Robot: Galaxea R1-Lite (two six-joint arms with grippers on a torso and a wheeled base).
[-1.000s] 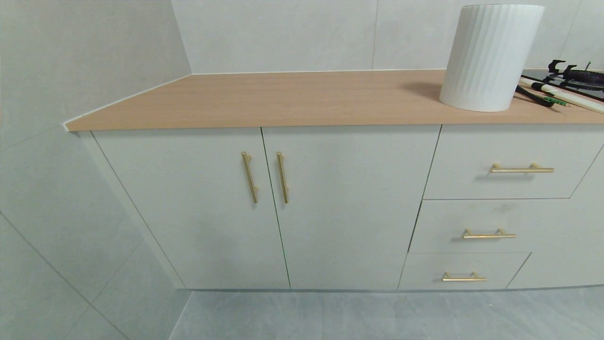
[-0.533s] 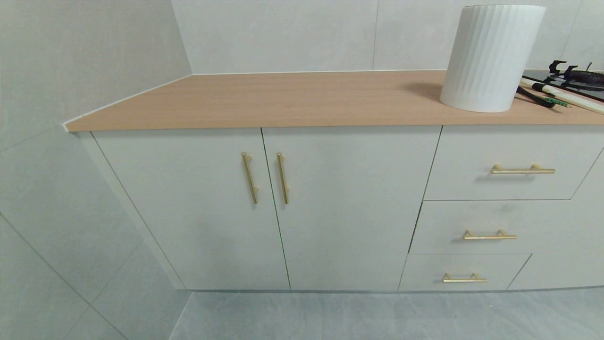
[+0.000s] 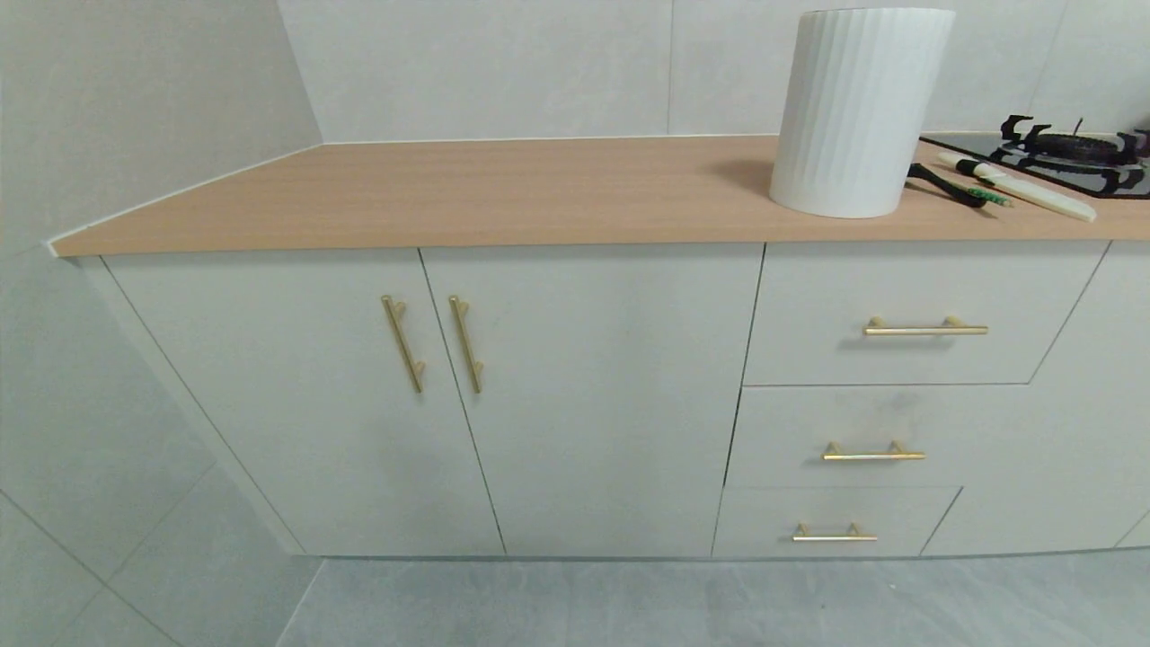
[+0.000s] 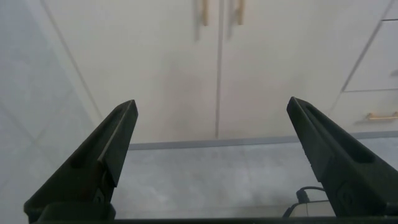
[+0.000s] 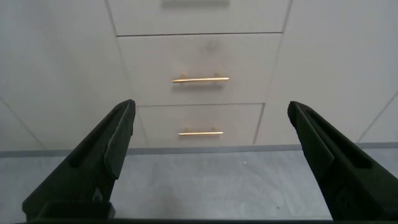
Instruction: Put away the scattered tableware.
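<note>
On the wooden countertop [image 3: 503,193] at the right lie scattered utensils: a black-handled one [image 3: 945,184], a green-patterned one [image 3: 993,195] and a long cream-coloured one [image 3: 1024,187]. Just left of them stands a tall white ribbed holder [image 3: 851,112]. My left gripper [image 4: 211,115] is open, held low and facing the cupboard doors near the floor. My right gripper [image 5: 211,115] is open too, facing the lower drawers, with nothing between its fingers.
A black gas hob [image 3: 1069,148] sits at the counter's far right. Below are two cupboard doors with gold handles [image 3: 402,343] [image 3: 465,343] and three drawers with gold handles [image 3: 925,329] [image 3: 873,455] [image 3: 834,536]. A tiled wall closes the left side; grey floor lies in front.
The whole head view has shifted left in the picture, so the camera has turned or moved rightward; more of the hob and utensils shows now. Nothing on the counter moved.
</note>
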